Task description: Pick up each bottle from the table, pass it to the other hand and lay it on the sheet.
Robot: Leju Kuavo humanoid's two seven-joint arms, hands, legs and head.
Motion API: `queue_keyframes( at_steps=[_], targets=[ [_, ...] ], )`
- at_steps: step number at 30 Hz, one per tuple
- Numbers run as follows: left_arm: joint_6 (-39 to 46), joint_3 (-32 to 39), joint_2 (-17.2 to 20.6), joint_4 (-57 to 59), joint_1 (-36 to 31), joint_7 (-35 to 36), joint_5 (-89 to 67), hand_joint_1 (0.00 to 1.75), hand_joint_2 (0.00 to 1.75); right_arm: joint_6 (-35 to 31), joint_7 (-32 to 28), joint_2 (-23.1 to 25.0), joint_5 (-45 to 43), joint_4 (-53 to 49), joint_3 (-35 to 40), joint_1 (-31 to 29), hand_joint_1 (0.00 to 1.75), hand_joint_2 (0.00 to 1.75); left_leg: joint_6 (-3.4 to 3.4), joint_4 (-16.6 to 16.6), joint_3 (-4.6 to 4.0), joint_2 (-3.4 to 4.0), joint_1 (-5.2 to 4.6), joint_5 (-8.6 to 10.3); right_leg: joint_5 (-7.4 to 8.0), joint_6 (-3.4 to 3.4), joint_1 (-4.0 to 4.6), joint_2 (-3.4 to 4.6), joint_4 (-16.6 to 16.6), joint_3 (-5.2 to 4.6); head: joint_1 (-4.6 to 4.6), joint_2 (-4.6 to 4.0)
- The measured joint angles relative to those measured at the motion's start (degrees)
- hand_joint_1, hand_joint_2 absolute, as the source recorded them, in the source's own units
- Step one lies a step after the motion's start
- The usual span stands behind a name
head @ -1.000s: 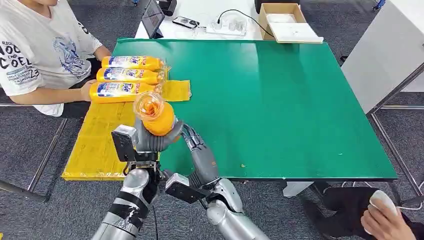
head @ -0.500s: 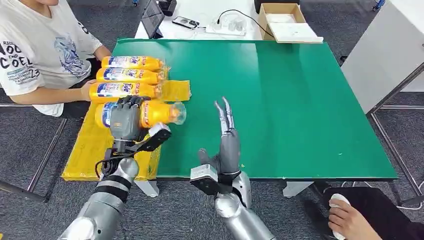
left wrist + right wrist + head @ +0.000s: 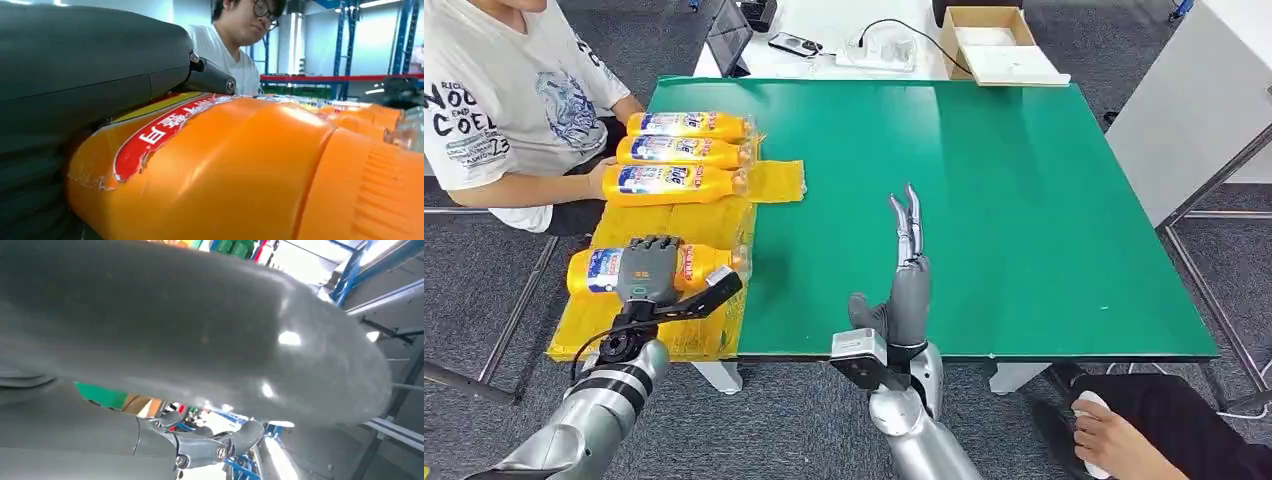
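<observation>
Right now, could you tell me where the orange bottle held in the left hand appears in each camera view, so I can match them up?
Head view: the orange bottle lies sideways in the left hand, lower left, over the yellow sheet.
Left wrist view: the bottle takes up most of the frame, close up, with its red label towards the hand.
Right wrist view: not in it.
Shared landmark: the person in the white shirt, also behind the bottle in the left wrist view.

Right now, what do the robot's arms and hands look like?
Both arms are silver metal with rounded segments; the left arm has a black band and a thin black cable near the wrist. The left hand and right hand are grey with slender fingers. A black box-shaped module sits at each wrist.
</observation>
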Motion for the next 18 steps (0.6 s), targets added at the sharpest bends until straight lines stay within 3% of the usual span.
queue_keyframes(
  at_steps=[9, 11, 12, 13, 18],
  targets=[
    [-3.55, -1.75, 1.14, 8.61, -3.73, 2.23, -2.49, 1.75, 1.75, 0.00, 0.00, -0.11, -2.12, -0.88, -0.07, 0.00, 0.00, 0.00, 0.00, 0.00, 0.07, -0.08, 0.01, 0.01, 0.00, -0.01, 0.02, -0.02, 0.00, 0.11, 0.00, 0.00],
    [-5.56, -2.01, 1.27, 9.58, -4.70, 2.36, -2.58, 0.00, 1.75, 0.00, 0.00, -0.11, -2.47, -0.88, -0.04, 0.00, 0.00, 0.00, 0.00, -0.01, 0.15, -0.08, 0.01, 0.00, 0.00, -0.01, 0.02, -0.02, 0.00, 0.19, -0.02, 0.00],
    [-7.11, -2.08, 1.29, 10.12, -5.29, 2.34, -2.32, 0.00, 1.75, 0.00, 0.00, -0.13, -2.67, -0.88, -0.04, 0.00, 0.00, 0.00, 0.00, -0.02, 0.22, -0.09, 0.01, 0.00, -0.01, -0.01, 0.02, -0.03, 0.00, 0.27, 0.00, 0.00],
    [-8.22, -2.08, 1.27, 10.50, -5.71, 2.14, -1.79, 0.00, 0.00, 0.00, 0.00, -0.13, -2.80, -0.88, -0.04, 0.00, 0.00, 0.00, -0.01, -0.02, 0.29, -0.09, 0.01, 0.00, -0.01, -0.02, 0.02, -0.03, 0.00, 0.32, -0.02, 0.00],
    [-17.76, -0.78, 1.12, 11.54, -7.76, -0.85, 4.67, 0.00, 0.00, 0.02, 0.00, -0.13, -3.37, -0.88, -0.02, 0.01, 0.00, 0.00, -0.01, -0.04, 0.50, -0.12, 0.01, 0.01, -0.02, -0.03, 0.02, -0.04, -0.01, 0.50, -0.02, 0.00]
  ],
)
